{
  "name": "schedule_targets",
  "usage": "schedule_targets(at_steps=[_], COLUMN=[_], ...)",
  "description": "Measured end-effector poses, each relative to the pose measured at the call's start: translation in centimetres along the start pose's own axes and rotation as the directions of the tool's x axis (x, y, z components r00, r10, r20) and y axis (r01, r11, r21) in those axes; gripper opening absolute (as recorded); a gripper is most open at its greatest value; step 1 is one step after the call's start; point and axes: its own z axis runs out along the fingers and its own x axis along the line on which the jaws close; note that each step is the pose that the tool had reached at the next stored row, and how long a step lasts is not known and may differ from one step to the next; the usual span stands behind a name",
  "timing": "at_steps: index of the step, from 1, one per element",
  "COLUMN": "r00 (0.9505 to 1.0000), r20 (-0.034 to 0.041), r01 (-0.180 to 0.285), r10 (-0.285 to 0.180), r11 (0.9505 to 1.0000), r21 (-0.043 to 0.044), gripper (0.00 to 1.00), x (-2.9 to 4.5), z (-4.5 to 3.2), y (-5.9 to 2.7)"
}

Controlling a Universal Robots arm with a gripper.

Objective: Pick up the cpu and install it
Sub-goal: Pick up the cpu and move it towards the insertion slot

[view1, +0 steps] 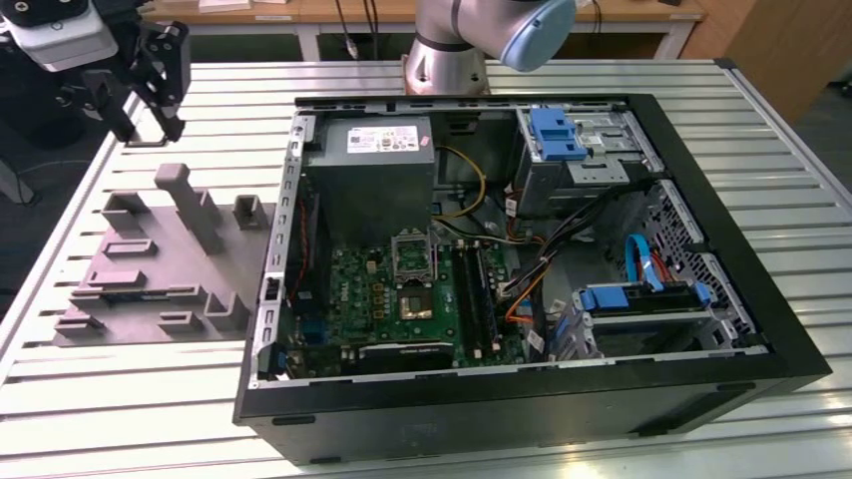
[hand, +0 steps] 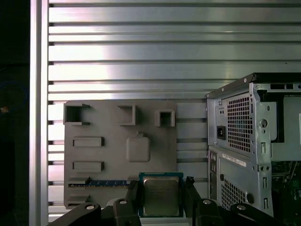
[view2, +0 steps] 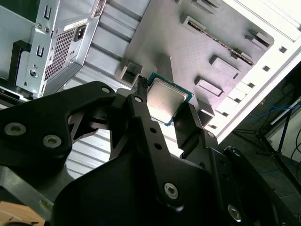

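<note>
Single arm at a slatted metal surface (view1: 120, 389). The gripper (view1: 150, 128) hangs above the surface at the exterior view's left, apart from the open computer case (view1: 745, 299) and near the far end of a grey moulded tray (view1: 160, 264). In both wrist views the two black fingers (view2: 146, 126) are closed on opposite edges of the cpu (view2: 167, 101), which is carried clear of the tray with its silvery top showing and a thin rim around it. In the first wrist view the cpu (hand: 161, 195) sits between the fingers (hand: 133, 194) over the tray's (hand: 122, 150) near edge; the tray's raised pockets and shallow recesses lie beyond it, and the perforated rear wall of the case (hand: 244, 136) stands just beside the tray. Inside the case, in the exterior view, the metal-framed socket (view1: 413, 255) lies on the green board, with a grey box (view1: 386, 175) bearing a white label beside it; loose cables cross nearby, and the case wall stands between gripper and socket.
</note>
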Motion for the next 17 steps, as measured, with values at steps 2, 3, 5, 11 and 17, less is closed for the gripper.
schedule_targets(at_steps=[2, 3, 5, 11, 17], r00=[1.0000, 1.0000, 1.0000, 1.0000, 1.0000], r20=[0.0000, 0.0000, -0.0001, 0.0000, 0.0000], r01=[0.000, 0.000, 0.000, 0.000, 0.000], r10=[0.000, 0.000, 0.000, 0.000, 0.000], r11=[1.0000, 1.0000, 1.0000, 1.0000, 1.0000], r21=[0.0000, 0.0000, 0.0001, 0.0000, 0.0000], gripper=[0.47, 0.47, 0.47, 0.47, 0.47], x=[-0.05, -0.08, -0.13, -0.26, -1.02], z=[0.00, 0.00, 0.00, 0.01, 0.03], y=[0.00, 0.00, 0.00, 0.01, 0.03])
